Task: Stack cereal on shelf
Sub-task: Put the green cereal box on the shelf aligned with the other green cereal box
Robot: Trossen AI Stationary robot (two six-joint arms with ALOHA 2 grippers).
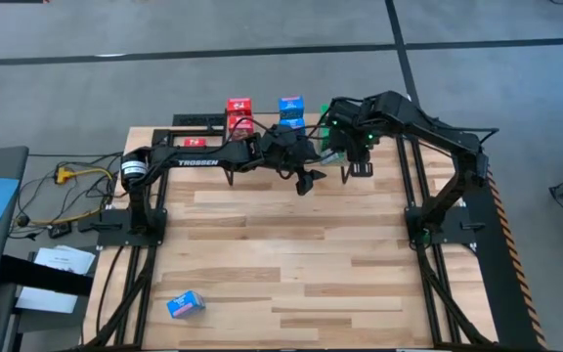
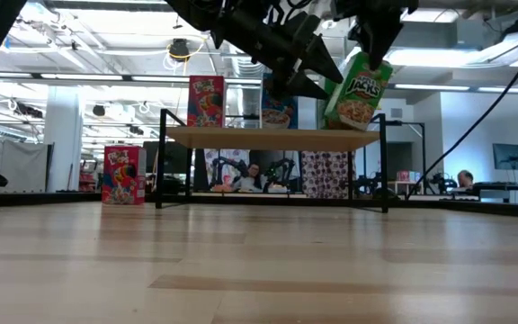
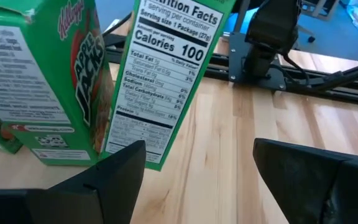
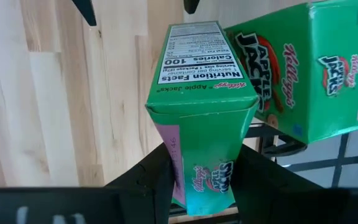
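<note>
The right hand (image 4: 201, 177) pinches a tilted green cereal box (image 4: 201, 118) over the shelf (image 2: 277, 137); left hand (image 3: 194, 171) spread just beside.

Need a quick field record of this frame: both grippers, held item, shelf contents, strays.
right gripper: shut on a green cereal box, tilted, at the shelf's right end
left gripper: open, empty, close to the held box
shelf: red box and blue box on top
second green box: beside the held one
under shelf level: red box on table, left of the shelf
stray: blue box lying near the table's front left
</note>
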